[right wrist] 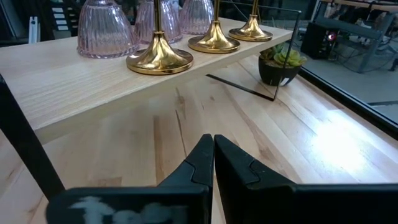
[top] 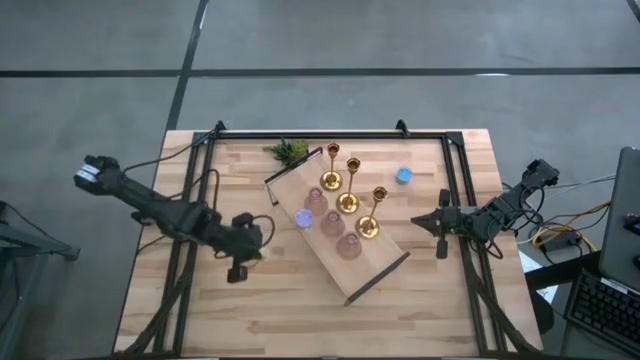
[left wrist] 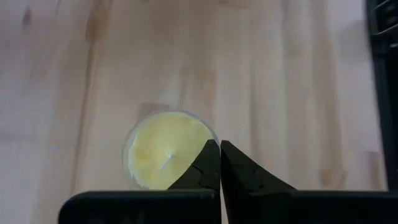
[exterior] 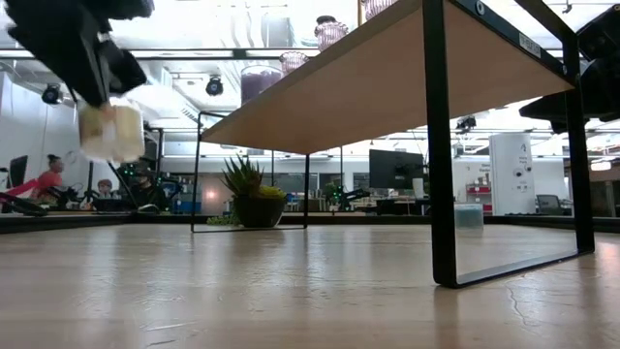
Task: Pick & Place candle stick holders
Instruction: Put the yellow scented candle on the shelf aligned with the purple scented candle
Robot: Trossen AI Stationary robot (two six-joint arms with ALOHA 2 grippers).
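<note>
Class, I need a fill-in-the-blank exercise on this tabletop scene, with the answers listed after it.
1. The gold candlesticks standing on the raised wooden shelf number ____.
2. The tealight just beyond the left gripper is coloured ____.
3. The jaws of the right gripper are ____.
4. The small potted plant stands near the table's ____ edge in the high view.

Answers: three; yellow; shut; far

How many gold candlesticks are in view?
3, all on the raised wooden shelf: one nearest the plant, one in the middle, one toward the right arm.
</note>
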